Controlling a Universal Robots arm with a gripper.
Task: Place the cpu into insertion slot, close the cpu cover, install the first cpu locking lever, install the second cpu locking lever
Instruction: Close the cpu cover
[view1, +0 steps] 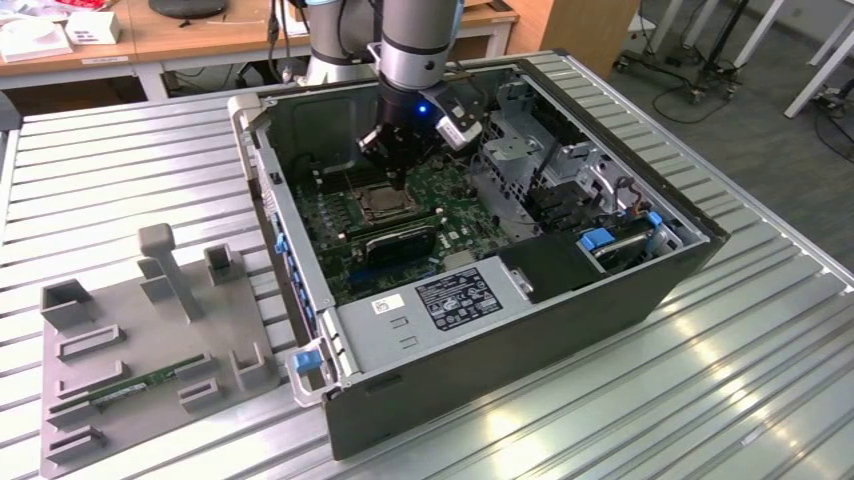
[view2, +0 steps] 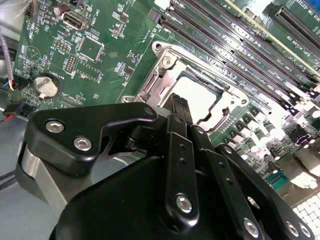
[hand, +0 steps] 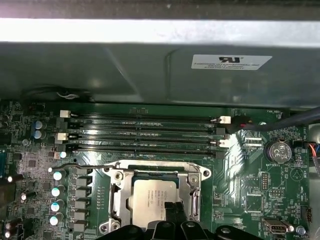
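Low over the socket (view1: 358, 203), inside the open computer case (view1: 561, 330): hand (view2: 181, 102), fingers drawn together, gripping nothing. Tips down at one edge of the cpu (hand: 150, 197), close by the inner rim of the cover (hand: 116, 192); touching or just above, cannot tell. Cpu seated flat in the socket, silver top showing through the cover's window. Cover lying down around it, apparently closed. Thin wire lever (hand: 90, 164) jutting out from the socket's corner, past its left side in the first wrist view; not latched. Green board (hand: 250, 190) all round, case on the slatted desk (view1: 747, 380), grey tray (view1: 134, 350) well apart toward the exterior view's left. Judged: placing done, cover step about finished, first lever in hand. Calls for a firm push down on the lever, then sideways under its catch, tips kept off the cpu.
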